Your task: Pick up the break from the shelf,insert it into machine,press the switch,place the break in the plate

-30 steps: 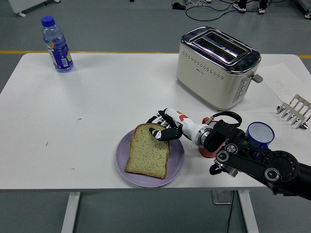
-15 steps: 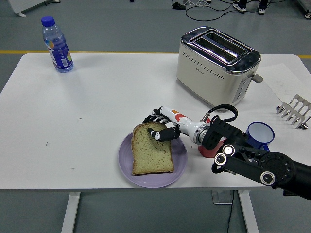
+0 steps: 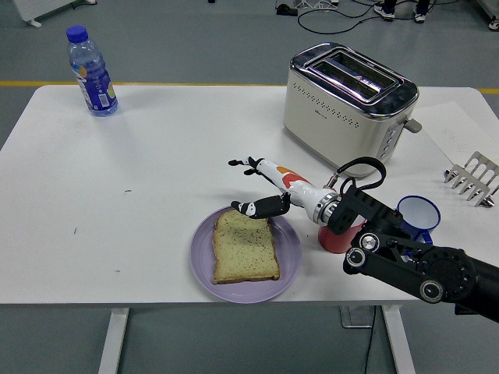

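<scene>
Head view: bread (image 3: 245,248) flat on plate (image 3: 290,251), crust top toward toaster (image 3: 348,106).

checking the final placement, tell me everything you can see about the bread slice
The bread slice is one square-cut piece with a rounded top, pale crumb inside a thin brown crust. It lies flat on the purple plate, fully within the rim, rounded end pointing away from the near edge. The right hand hovers just beyond that end, fingers spread; its lowest fingertip is at the crust, contact unclear. Nothing else touches it.

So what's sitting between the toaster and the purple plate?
In the head view, only the robot's right hand, fingers spread, hangs between the toaster and the plate; otherwise bare table.
</scene>
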You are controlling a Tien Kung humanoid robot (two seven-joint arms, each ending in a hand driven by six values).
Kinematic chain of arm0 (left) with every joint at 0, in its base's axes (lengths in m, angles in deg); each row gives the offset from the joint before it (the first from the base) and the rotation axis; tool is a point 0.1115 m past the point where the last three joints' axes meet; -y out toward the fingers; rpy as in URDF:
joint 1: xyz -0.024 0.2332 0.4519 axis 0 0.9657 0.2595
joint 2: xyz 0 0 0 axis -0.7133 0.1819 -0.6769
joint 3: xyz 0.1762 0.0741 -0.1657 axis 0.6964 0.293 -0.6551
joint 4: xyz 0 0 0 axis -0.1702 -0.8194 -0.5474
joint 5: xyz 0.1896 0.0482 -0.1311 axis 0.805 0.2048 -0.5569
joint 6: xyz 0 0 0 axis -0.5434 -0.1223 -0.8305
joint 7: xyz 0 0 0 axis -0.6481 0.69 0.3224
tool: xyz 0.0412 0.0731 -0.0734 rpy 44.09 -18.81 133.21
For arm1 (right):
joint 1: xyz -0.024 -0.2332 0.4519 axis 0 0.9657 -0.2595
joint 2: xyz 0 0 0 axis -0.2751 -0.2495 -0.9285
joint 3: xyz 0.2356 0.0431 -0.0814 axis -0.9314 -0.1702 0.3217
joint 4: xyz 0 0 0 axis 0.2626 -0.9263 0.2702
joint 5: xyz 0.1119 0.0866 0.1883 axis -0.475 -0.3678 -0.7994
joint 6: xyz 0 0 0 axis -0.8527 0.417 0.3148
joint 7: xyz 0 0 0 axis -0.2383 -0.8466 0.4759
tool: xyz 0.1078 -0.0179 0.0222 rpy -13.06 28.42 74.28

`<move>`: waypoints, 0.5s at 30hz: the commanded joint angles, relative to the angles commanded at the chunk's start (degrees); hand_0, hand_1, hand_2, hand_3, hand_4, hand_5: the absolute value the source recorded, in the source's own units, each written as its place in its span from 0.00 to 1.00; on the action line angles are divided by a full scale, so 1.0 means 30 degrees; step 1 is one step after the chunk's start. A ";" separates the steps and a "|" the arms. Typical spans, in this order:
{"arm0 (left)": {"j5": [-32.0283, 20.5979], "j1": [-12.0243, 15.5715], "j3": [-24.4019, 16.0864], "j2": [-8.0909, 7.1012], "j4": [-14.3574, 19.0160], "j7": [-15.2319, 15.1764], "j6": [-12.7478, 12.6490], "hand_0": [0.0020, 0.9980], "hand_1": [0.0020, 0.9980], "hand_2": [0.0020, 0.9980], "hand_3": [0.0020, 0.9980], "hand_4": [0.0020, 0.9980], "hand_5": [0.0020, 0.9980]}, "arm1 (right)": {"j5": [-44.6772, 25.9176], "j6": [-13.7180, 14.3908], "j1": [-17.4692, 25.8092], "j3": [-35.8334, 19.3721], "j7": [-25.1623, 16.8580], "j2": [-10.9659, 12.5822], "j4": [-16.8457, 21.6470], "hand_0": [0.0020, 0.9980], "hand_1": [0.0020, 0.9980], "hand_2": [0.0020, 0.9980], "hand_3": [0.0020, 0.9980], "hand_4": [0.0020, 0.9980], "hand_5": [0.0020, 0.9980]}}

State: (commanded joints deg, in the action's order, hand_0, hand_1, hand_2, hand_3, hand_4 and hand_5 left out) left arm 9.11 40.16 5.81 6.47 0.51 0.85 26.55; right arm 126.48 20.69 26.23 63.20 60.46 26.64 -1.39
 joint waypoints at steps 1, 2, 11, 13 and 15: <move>0.0011 -0.0002 -0.0008 -0.0001 0.0000 0.0001 0.0002 0.63 0.58 0.63 0.71 0.52 0.98 | -0.0017 0.0042 0.0074 -0.0163 -0.0118 0.0055 0.0210 0.92 0.86 0.95 0.91 0.76 0.17; 0.0024 -0.0007 -0.0023 0.0003 0.0000 0.0000 -0.0001 0.63 0.58 0.63 0.71 0.52 0.98 | 0.0029 0.0116 0.0415 -0.0756 -0.0613 0.0304 0.0831 0.92 0.86 0.95 0.91 0.76 0.17; 0.0232 0.0024 -0.0202 0.0005 0.0000 0.0001 0.0022 0.63 0.58 0.63 0.71 0.52 0.98 | -0.5073 -0.0496 0.3748 -0.6214 -0.5309 0.1853 0.5901 0.78 0.76 0.79 0.76 0.63 0.17; 0.0309 0.0045 -0.0248 0.0005 0.0000 0.0012 0.0033 0.63 0.58 0.63 0.71 0.52 0.98 | -0.6542 -0.0463 0.4435 -0.7547 -0.5902 0.2041 0.6588 0.78 0.76 0.79 0.76 0.63 0.17; 0.0369 0.0072 -0.0288 0.0005 0.0000 0.0025 0.0042 0.63 0.58 0.63 0.71 0.52 0.98 | -0.8145 -0.0459 0.5286 -0.9064 -0.6336 0.2211 0.7017 0.78 0.76 0.79 0.76 0.63 0.17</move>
State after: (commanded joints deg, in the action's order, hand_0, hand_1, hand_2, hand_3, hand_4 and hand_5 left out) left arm 10.22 40.37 4.95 6.48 0.51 0.92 26.67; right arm 102.05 19.31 42.09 36.00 41.45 33.28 19.66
